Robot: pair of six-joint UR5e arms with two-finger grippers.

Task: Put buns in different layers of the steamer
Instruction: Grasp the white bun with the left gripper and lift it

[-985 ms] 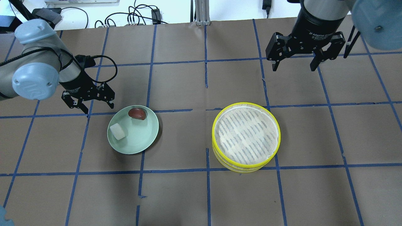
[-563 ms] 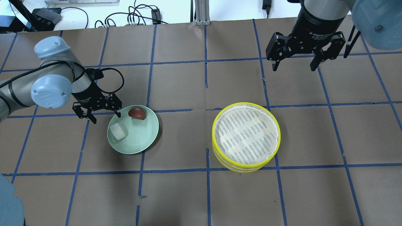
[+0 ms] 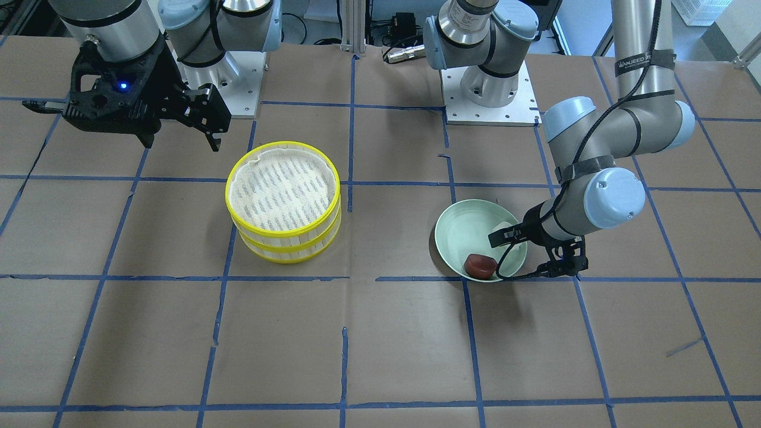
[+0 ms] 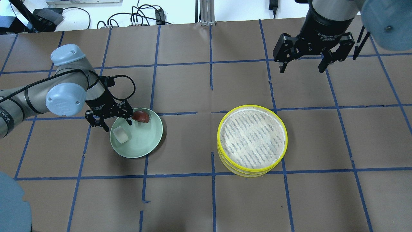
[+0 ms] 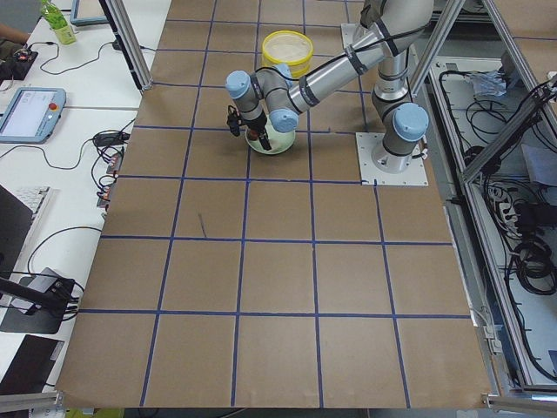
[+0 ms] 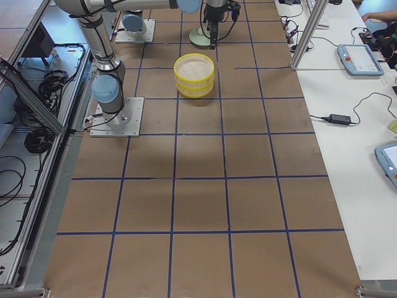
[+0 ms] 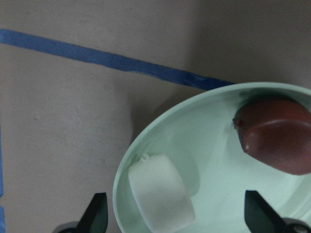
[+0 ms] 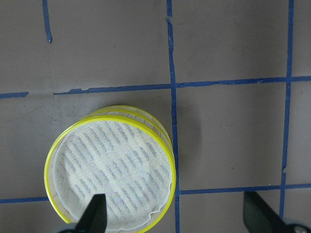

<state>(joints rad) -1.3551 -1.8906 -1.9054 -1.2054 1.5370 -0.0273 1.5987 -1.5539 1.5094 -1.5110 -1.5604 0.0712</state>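
Left end effector (image 4: 117,125), released, hangs over the white bun (image 4: 120,134) on the plate (image 4: 145,141), brown bun (image 4: 141,116) alongside; right end effector (image 4: 302,70) hovers released beyond the stacked steamer (image 4: 252,138).

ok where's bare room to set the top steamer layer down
Bare table lies between the green plate and the steamer, and on the robot's right of the steamer. The plate is crowded: white bun, red bun and the open left gripper over its rim. The right gripper hangs beyond the steamer.

Glossy brown bun (image 7: 277,141), matt white bun (image 7: 160,199), smooth green plate (image 7: 214,145), steamer (image 3: 279,236) lined with woven cloth (image 4: 252,137).
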